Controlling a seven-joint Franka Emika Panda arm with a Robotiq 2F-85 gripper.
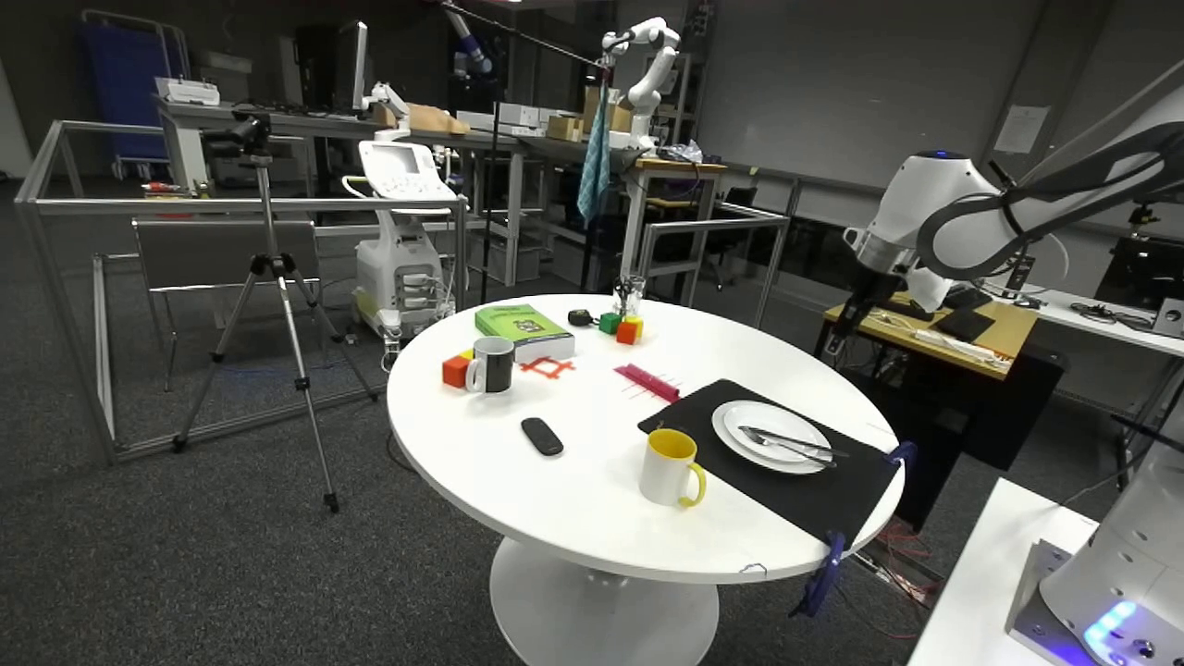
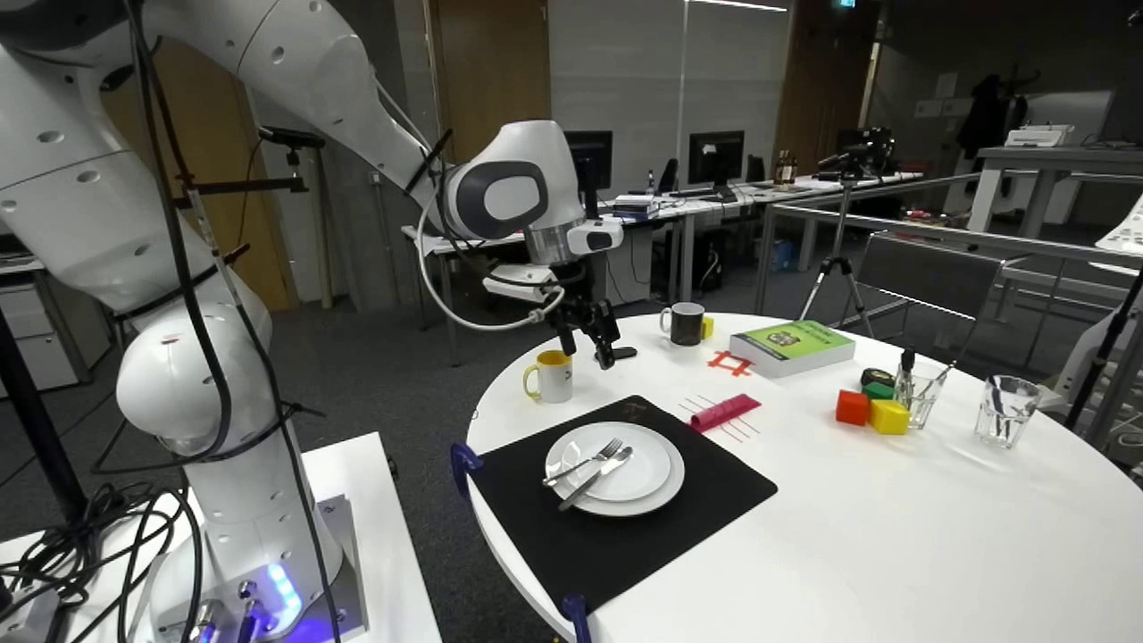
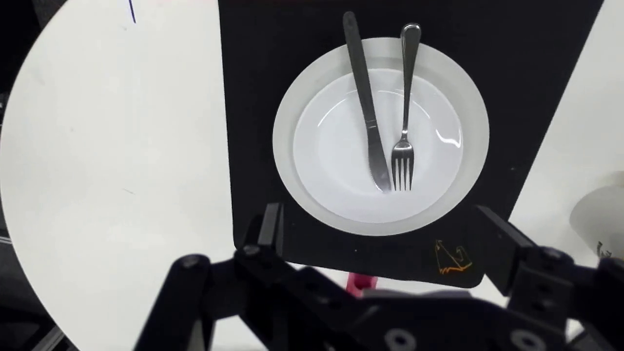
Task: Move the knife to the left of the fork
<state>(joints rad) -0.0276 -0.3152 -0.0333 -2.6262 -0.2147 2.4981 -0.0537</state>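
The knife (image 3: 365,97) and the fork (image 3: 408,73) lie side by side on two stacked white plates (image 3: 282,146). In the wrist view the knife is to the left, slanting so that its blade tip comes close to the fork's tines. Both handles stick out over the plate rim at the top of that view. My gripper (image 3: 376,209) stands open, its fingers wide apart with nothing between them. In an exterior view the gripper (image 2: 589,353) hangs in the air above the table, clear of plates and cutlery.
Under the plates lies a black mat (image 3: 253,146), with blue clamps (image 2: 463,464) at the table edge. A yellow-and-white mug (image 1: 668,470) stands beside the mat. Near its far edge is a pink piece (image 2: 725,412). Farther off are a green book (image 2: 793,344), a dark mug (image 2: 686,324) and glasses (image 2: 1005,411).
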